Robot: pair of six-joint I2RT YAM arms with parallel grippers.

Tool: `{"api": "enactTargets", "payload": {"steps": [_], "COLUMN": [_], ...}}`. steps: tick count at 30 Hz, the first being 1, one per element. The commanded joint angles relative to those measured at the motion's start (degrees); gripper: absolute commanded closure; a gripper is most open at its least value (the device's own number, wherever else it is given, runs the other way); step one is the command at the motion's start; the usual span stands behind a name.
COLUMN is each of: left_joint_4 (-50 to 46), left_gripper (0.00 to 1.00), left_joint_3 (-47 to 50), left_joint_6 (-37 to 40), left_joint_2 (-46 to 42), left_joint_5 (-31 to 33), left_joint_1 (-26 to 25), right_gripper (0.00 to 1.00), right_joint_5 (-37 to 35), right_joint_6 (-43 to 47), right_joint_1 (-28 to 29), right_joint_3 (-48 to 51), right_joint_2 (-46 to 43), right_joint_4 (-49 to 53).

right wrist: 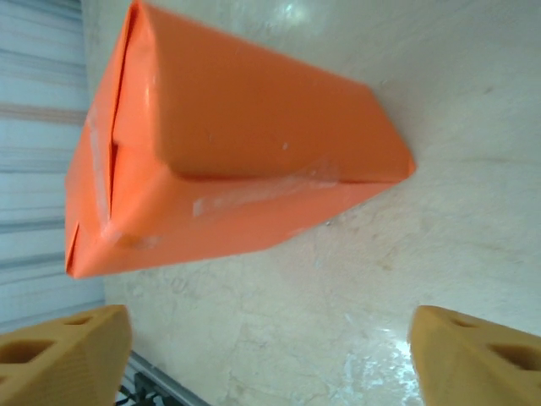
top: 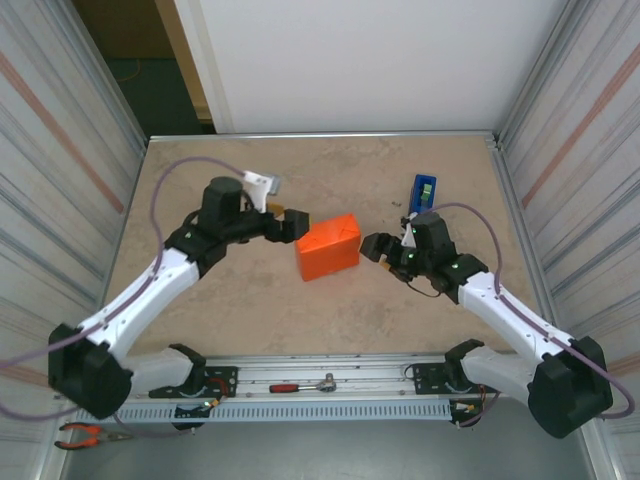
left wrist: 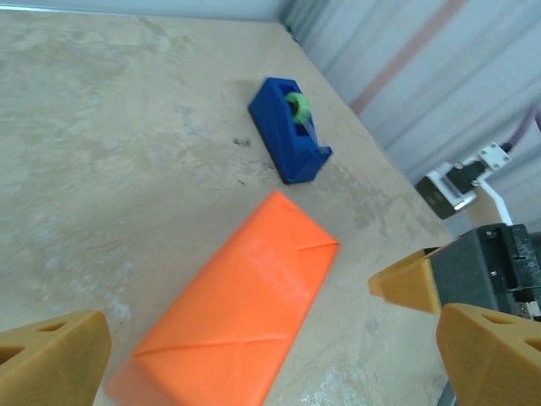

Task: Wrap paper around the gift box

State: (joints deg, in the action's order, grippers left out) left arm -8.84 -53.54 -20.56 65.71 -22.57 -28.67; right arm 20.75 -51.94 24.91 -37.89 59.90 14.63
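Note:
The gift box (top: 328, 247) lies in the middle of the table, covered all round by the bright orange paper (left wrist: 241, 313), folded into triangular flaps at its ends. Clear tape shows on the paper seams (right wrist: 245, 196). My left gripper (top: 290, 225) is open just off the box's upper-left end; in its wrist view the left gripper (left wrist: 270, 364) has the parcel lying between and beyond its fingers, untouched. My right gripper (top: 375, 248) is open a little to the right of the box; the right gripper (right wrist: 270, 355) has bare table between its fingers and the parcel (right wrist: 228, 161) ahead.
A blue tape dispenser (top: 424, 193) stands behind the right arm, also in the left wrist view (left wrist: 289, 128). A ratchet tool (top: 300, 385) lies on the front rail and pliers (top: 85, 435) at the near left. Corrugated walls close both sides.

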Motion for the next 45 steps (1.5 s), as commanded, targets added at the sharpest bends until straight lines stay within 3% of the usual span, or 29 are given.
{"api": "enactTargets", "payload": {"steps": [1,5,11,16,23,32,39,41,45], "left_joint_4": [2.77,2.44,4.93,10.50,13.23,12.15,5.91,6.46,4.44], "left_gripper": [0.01,0.01,0.01,0.01,0.01,0.01,0.01,0.01,0.01], "left_joint_3": [6.29,14.90,25.15,28.31,23.00,14.38,1.08,-0.16,-1.65], "left_joint_6": [-6.35,-9.50,-13.47,-14.86,-11.59,-6.44,0.34,0.23,2.07], "left_joint_2": [-4.39,-10.08,-13.26,-9.82,0.06,8.33,17.06,16.35,12.58], "left_joint_5": [3.14,4.10,10.54,16.01,16.79,10.11,8.05,6.13,8.26], "left_joint_1": [0.19,-0.57,-8.28,-14.37,-14.71,-4.68,3.70,5.64,7.74], "right_gripper": [0.09,0.06,0.05,0.05,0.05,0.06,0.08,0.07,0.00], "right_joint_5": [2.39,3.64,4.66,2.81,0.41,0.23,3.10,3.06,0.55], "right_joint_6": [5.60,11.14,15.97,14.80,13.71,11.93,8.31,8.32,10.83], "right_joint_1": [-3.54,-5.88,-4.30,-0.56,1.83,-0.23,-3.52,-3.70,-4.88], "right_joint_3": [0.50,-0.33,-0.06,0.83,-1.74,-7.42,-17.09,-18.18,-17.06], "right_joint_2": [-0.93,0.39,3.91,7.21,11.16,19.25,29.26,28.73,24.62], "right_joint_4": [4.42,7.17,6.79,3.02,0.30,-4.22,-8.52,-8.00,-4.97]}}
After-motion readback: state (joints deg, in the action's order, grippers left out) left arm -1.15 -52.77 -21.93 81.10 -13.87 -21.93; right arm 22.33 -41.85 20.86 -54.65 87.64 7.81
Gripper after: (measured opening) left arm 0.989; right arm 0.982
